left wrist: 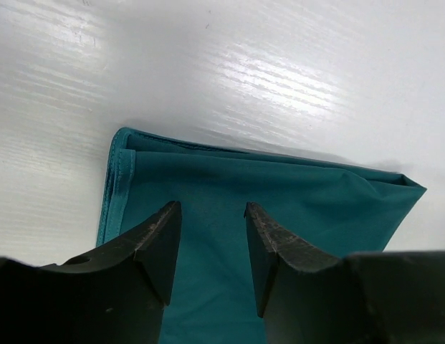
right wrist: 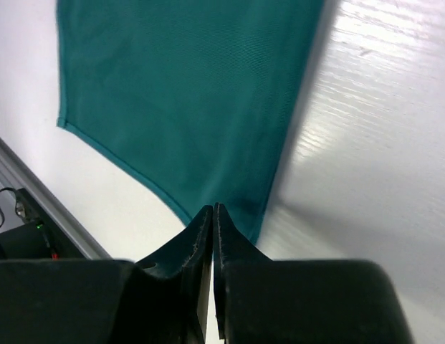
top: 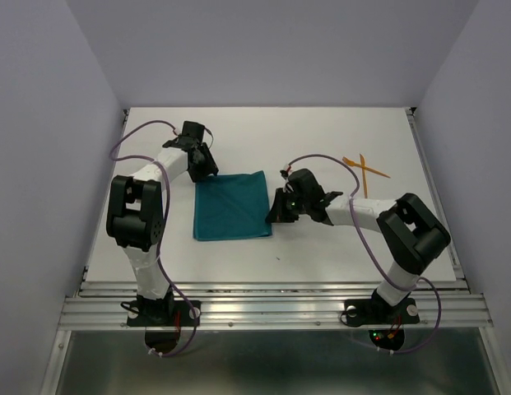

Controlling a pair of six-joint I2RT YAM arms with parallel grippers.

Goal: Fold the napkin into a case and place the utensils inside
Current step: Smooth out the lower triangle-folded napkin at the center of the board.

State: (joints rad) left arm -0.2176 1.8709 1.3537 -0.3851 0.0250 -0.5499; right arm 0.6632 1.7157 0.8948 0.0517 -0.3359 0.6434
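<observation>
Fold step: R jaws shut at napkin (top: 230, 206) corner, prob. pinching it.
L jaws part-open, empty, cloth below & ahead of tips; shift R corner slightly, then release, keep edges aligned.

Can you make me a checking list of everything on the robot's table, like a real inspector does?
Surface: white table with a shiny, streaky top.
Job's things: teal napkin folded to a near square, lying in the middle; two orange utensils crossed at the far right, apart from the napkin.
Clutter: nothing seen except a tiny dark speck near the napkin.
Grippers: left gripper open, over the napkin's far left corner; right gripper shut on the napkin's near right corner.
Cables: purple cables loop along both arms, off the napkin.
Surroundings: plain pale walls on three sides; metal rail along the near edge.
</observation>
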